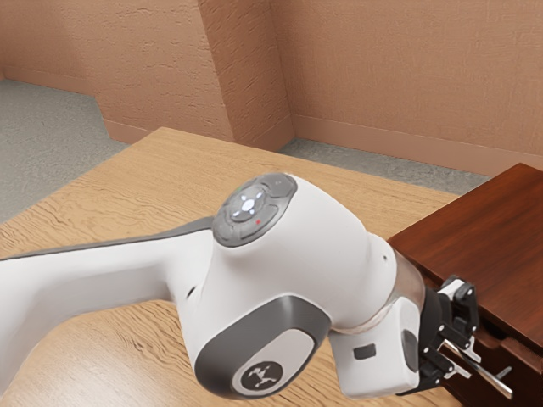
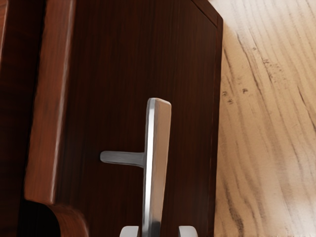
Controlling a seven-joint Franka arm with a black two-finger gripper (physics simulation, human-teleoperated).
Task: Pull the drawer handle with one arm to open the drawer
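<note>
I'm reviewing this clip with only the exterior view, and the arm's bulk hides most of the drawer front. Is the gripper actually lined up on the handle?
Observer: Yes. In the wrist view the handle bar runs between two pale fingertips, one on each side.
Operator: Are they clamped on it?
Observer: No. A dark gap shows beside the bar, so the gripper reads as open.
Operator: How is the bar mounted?
Observer: One short metal post joins it to the dark drawer front.
</note>
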